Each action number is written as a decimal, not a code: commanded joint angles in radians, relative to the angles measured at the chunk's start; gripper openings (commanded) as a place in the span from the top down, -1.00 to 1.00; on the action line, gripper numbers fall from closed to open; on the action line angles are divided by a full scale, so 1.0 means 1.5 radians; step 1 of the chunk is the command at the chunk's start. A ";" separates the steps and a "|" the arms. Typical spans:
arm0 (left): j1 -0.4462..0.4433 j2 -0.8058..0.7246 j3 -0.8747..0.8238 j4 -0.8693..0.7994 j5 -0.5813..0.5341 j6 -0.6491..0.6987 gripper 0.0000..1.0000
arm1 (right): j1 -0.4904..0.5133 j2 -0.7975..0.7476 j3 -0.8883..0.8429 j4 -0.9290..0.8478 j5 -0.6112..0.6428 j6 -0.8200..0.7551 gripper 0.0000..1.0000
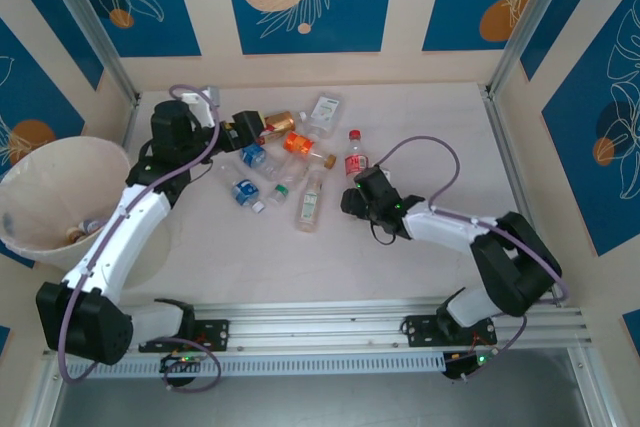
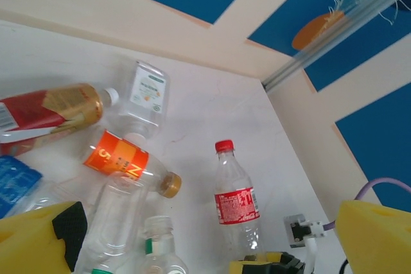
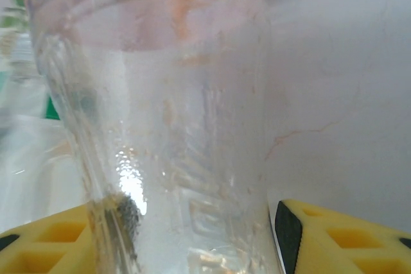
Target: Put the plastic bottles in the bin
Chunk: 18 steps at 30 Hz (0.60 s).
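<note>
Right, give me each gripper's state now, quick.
Left gripper: open, holding nothing.
Right gripper: closed on the red-capped bottle.

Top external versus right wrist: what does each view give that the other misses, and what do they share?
Top external: the bin at the far left with something lying inside, the open left tool at the edge of the loose bottles, and the table around them. Right wrist: a close look at the right tool, its yellow fingers on either side of the clear ribbed base of the red-labelled bottle. Both: that bottle and the right tool at its base.
</note>
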 commanded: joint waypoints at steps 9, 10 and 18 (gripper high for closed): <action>-0.082 0.112 0.044 0.128 0.141 -0.049 -1.00 | -0.011 -0.124 -0.090 0.263 -0.174 -0.143 0.34; -0.089 0.122 0.046 0.141 0.150 -0.057 -1.00 | -0.010 -0.129 -0.095 0.281 -0.191 -0.149 0.34; -0.109 0.189 0.060 0.243 0.205 -0.145 -1.00 | -0.003 -0.132 -0.086 0.339 -0.305 -0.177 0.35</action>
